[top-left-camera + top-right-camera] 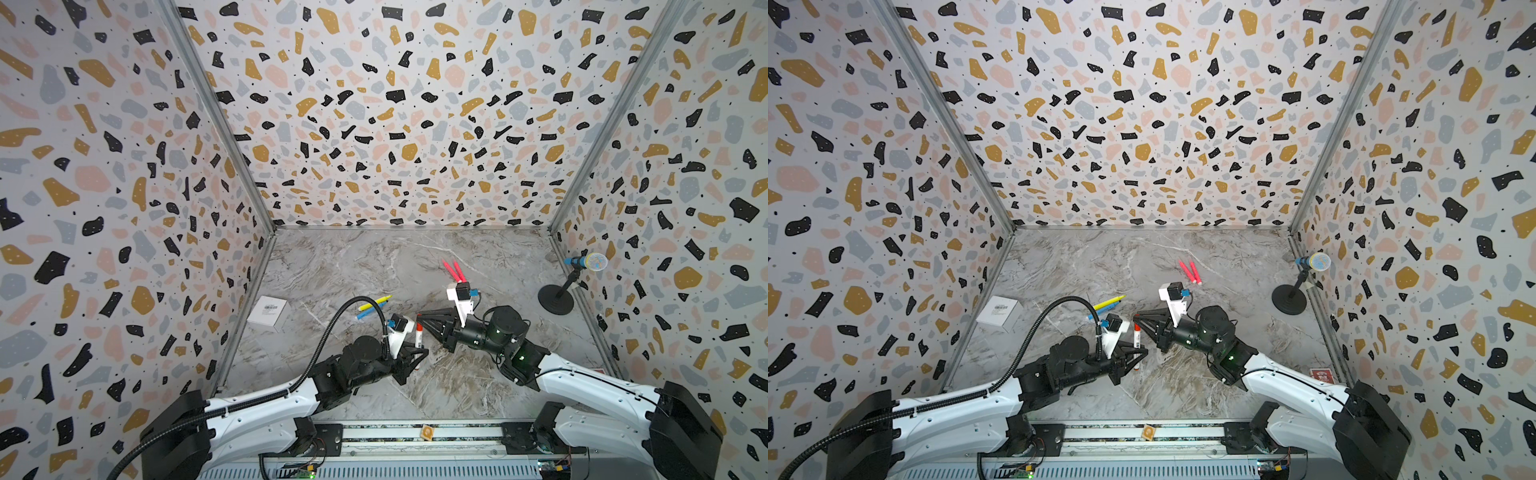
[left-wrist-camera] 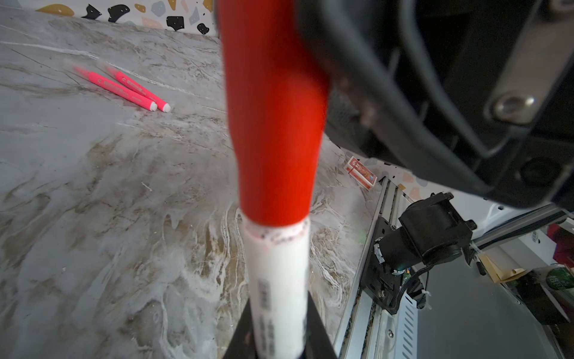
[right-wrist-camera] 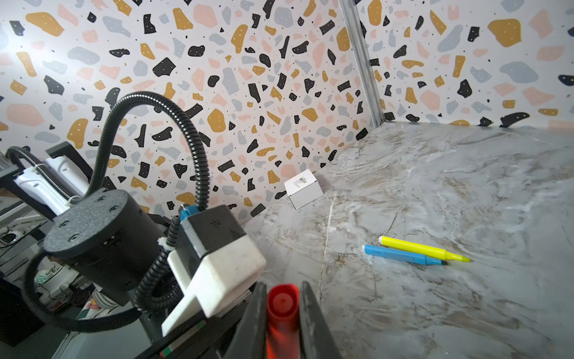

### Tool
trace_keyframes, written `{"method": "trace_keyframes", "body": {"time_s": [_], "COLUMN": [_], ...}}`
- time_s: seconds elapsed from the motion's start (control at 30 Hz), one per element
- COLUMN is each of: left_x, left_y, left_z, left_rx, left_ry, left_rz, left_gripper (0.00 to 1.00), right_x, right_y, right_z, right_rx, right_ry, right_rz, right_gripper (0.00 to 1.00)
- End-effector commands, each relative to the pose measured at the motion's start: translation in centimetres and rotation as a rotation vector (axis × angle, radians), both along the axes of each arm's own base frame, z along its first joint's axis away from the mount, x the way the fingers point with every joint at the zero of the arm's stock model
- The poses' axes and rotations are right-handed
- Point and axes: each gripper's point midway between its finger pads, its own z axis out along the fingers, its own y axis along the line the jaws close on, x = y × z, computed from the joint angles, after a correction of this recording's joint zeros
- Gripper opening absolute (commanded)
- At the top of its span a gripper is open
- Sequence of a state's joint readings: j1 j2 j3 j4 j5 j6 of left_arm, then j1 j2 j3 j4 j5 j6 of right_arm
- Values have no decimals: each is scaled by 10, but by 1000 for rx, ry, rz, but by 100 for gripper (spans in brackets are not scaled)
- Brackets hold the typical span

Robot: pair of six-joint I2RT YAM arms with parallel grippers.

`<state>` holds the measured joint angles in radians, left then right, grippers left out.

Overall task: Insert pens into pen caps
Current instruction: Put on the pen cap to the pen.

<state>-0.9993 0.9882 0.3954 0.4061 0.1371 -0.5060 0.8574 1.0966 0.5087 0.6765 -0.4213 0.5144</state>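
**Operator:** How are my arms sitting?

**Spotter:** In the top views your left arm (image 1: 266,409) comes in from the lower left, forearm low. The left gripper (image 1: 417,348) points right across the frame just below centre. Its jaws are pinched narrow on the white-barrelled pen (image 1: 418,337), which runs up and down in the frame. Your right arm (image 1: 582,382) comes from the lower right with the elbow bent. The right gripper (image 1: 420,316) points left across the frame, its tips at the pen's upper end.

**Operator:** And the cap?

**Spotter:** Your right jaws are clamped tight on the red cap (image 3: 282,303), and the right wrist view shows its round closed end. In the left wrist view the cap sits over the pen's end, its rim against the white barrel.

**Operator:** What's close to me?

**Spotter:** The yellow pen (image 1: 375,302) and light blue pen (image 1: 370,311) lie side by side just up-left of your left wrist. The pink pens (image 1: 453,270) lie together just above your right wrist camera.

**Operator:** And the edges?

**Spotter:** The white box (image 1: 268,312) sits at the foot of the left wall (image 1: 124,208). The microphone stand (image 1: 557,299) is against the right wall (image 1: 685,208). A small red box (image 1: 1320,375) lies low right, beside your right arm. Bare marble tabletop (image 1: 374,257) stretches from the pink pens to the back wall, and from the grippers down to the rail (image 1: 415,434).
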Motion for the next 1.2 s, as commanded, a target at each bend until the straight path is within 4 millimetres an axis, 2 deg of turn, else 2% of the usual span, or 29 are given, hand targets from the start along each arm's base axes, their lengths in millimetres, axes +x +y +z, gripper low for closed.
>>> {"method": "trace_keyframes", "body": {"time_s": [0.0,0.3,0.5,0.67,0.8,1.0,1.17], "left_x": [37,56,60,57,55,54,57], "left_y": [19,43,53,47,40,47,45], "left_z": [160,166,179,185,183,185,180], "left_rx": [-437,-409,-443,-436,-435,-430,-371], "left_ry": [-303,-330,-364,-378,-376,-390,-405], "left_rz": [169,260,277,220,178,206,209], "left_gripper": [0,0,0,0,0,0,0], "right_x": [-80,-89,-106,-114,-109,-107,-110], "right_y": [4,-7,-8,-8,-2,1,-4], "right_z": [-108,-124,-134,-141,-145,-151,-155], "right_rx": [-289,-369,-386,-403,-439,-491,-545], "right_ry": [267,284,311,329,332,342,351], "right_rz": [320,331,404,445,444,456,473], "right_gripper": [0,0,0,0,0,0,0]}}
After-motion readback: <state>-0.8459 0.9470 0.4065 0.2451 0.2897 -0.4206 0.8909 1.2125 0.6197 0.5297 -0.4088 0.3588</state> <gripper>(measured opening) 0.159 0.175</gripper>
